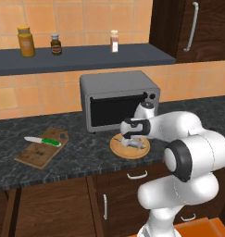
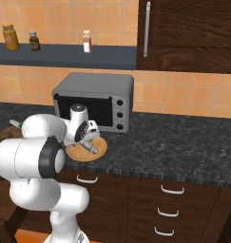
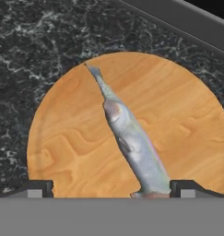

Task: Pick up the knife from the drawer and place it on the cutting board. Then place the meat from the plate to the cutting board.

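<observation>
Well off to the left of the gripper (image 1: 133, 140) lies the cutting board (image 1: 36, 154), a flat brown wooden rectangle with dark speckling and a tapered handle tab pierced by a hole. The knife (image 1: 42, 140) rests across the board's far part, its green handle toward the gripper and its thin pale blade pointing away from it. Up on the grey shelf (image 1: 86, 58), above and left of the gripper, stand three jars: a squat yellow-orange one (image 1: 26, 42), a small dark one with a pale label (image 1: 56, 45) and a slim pale one with a reddish band (image 1: 114, 40); no lettering on them can be read.

Directly beneath the gripper sits the plate (image 3: 76, 138), round, shallow, tan-orange wood with wavy grain and a raised rim. On it lies the meat (image 3: 132, 138), an elongated grey-silver piece with a pinkish tinge, fish-like, narrowing to a thin tail at its far end. In the hand view its thick end lies between the two dark fingertips (image 3: 36, 188), which stand wide apart on either side of it without pressing it: the gripper is released.

The counter (image 2: 183, 142) around the plate is black stone veined with grey. Just behind the gripper stands a boxy grey toaster oven (image 2: 95, 97) with a dark glass door and round knobs down its right side. Below the counter front, to the gripper's right, are dark brown drawers with curved white handles (image 2: 171, 190).
</observation>
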